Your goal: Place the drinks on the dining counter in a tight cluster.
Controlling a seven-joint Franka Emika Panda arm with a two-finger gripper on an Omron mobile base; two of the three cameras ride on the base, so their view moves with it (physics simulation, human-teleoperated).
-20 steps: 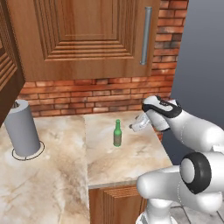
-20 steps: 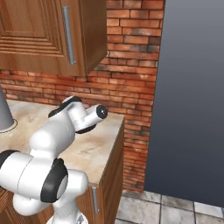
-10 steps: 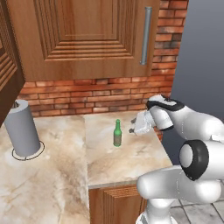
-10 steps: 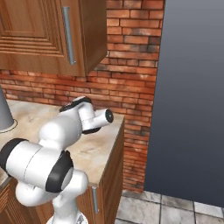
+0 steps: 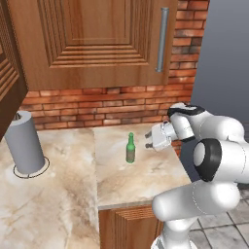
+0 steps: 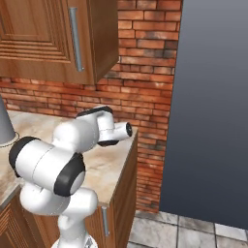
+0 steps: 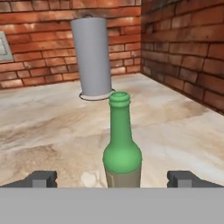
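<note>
end effector [image 5: 147, 141] spread wide, level with the upright green bottle [image 5: 130, 148] on the marble bench [image 5: 131, 180]; reaching to grasp, next closing round its body.

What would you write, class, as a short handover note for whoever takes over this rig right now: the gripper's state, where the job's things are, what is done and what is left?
Gripper: jaws open, holding nothing, level with the green bottle and just to its right in the left base view.
Green bottle: upright on the small marble counter by the brick wall; in the hand view it stands centred between the fingertips, not yet gripped.
Grey cylinder: stands further left on the counter, not part of the job.
Done: approach lined up.
Left: close on the bottle, carry it to the dining counter, cluster it with the other drinks.
</note>
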